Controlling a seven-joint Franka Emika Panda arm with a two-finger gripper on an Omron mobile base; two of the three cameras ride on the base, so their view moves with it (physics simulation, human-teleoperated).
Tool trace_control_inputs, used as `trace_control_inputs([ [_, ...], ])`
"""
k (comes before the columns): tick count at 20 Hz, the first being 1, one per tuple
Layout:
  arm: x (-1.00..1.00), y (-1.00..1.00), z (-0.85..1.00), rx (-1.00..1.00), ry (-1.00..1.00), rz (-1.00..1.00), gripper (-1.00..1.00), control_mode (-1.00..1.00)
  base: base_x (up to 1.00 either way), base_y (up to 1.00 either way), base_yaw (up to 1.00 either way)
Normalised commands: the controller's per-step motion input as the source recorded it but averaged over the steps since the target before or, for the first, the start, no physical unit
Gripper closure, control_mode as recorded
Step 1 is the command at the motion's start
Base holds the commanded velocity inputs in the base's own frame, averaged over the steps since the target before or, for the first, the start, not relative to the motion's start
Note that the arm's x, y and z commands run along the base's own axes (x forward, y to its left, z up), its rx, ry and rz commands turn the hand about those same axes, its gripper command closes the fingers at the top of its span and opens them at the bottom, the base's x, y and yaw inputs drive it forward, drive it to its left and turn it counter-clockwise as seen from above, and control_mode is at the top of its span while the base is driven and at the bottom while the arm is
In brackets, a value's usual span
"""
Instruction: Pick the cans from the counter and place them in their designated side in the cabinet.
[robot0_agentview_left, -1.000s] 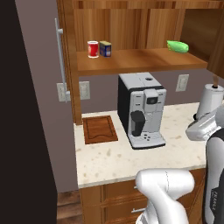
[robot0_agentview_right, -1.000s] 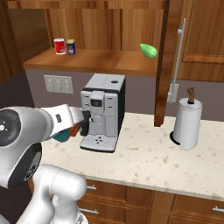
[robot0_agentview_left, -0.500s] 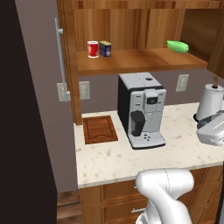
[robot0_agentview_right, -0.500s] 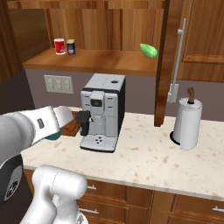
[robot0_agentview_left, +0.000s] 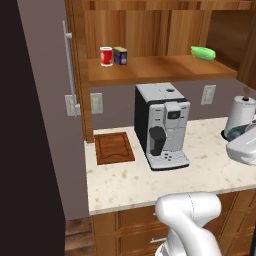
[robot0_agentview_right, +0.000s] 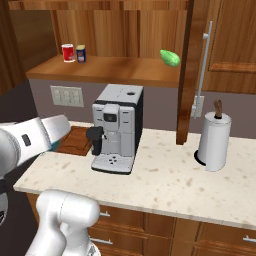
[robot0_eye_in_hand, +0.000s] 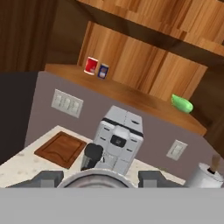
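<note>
**Mia:** What is at the far left of the room?

**Ben:** A tall dark grey unit (robot0_agentview_left: 35, 125). Next to it the brown wood cabinet (robot0_agentview_left: 150, 30) with a long pale handle hangs open on the wall.

**Mia:** What sits on the shelf board (robot0_agentview_left: 160, 67)?

**Ben:** At the left end is a red can (robot0_agentview_left: 106, 56) with a white rim. The dark blue can (robot0_agentview_left: 120, 55) with the yellow label stands just beside it, on its right. The middle of the board is bare wood. Far to the right lies a green thing (robot0_agentview_left: 203, 52), and I cannot tell what it is.

**Mia:** And under the shelf?

**Ben:** A grey wall with a white switch plate (robot0_agentview_left: 96, 102). Below that is the counter (robot0_agentview_left: 200, 170), beige stone with little specks, and it has wooden drawers (robot0_agentview_right: 150, 227) under it.

**Mia:** What is on it?

**Ben:** On the left, a small brown cutting board (robot0_agentview_left: 114, 147) lies flat. In the middle stands a silver and black coffee machine (robot0_agentview_left: 161, 125). On the right, well apart from it, is a white paper towel roll (robot0_agentview_right: 215, 140) on its stand.

**Mia:** What is the gripper (robot0_eye_in_hand: 100, 178) doing?

**Ben:** Its two dark tips are pressed on each side of a round grey lid. That is the teal can (robot0_eye_in_hand: 98, 181), so the gripper is gripping it. The can sits right under the hand camera, which faces the coffee machine and the shelf.
</note>
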Motion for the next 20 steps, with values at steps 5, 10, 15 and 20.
trace_control_inputs([
  [5, 0.00, 0.05, 0.32, 0.00, -0.10, 0.00, 1.00, -1.00, 0.00, 0.00, 0.00],
  [10, 0.02, 0.08, 0.36, 0.00, -0.04, 0.00, 1.00, -1.00, 0.00, 0.00, 0.00],
  [15, 0.07, 0.04, 0.41, 0.04, 0.01, 0.00, 1.00, -1.00, 0.00, 0.00, 0.00],
  [20, 0.00, 0.00, 0.19, 0.04, 0.02, 0.00, 1.00, -1.00, 0.00, 0.00, 0.00],
])
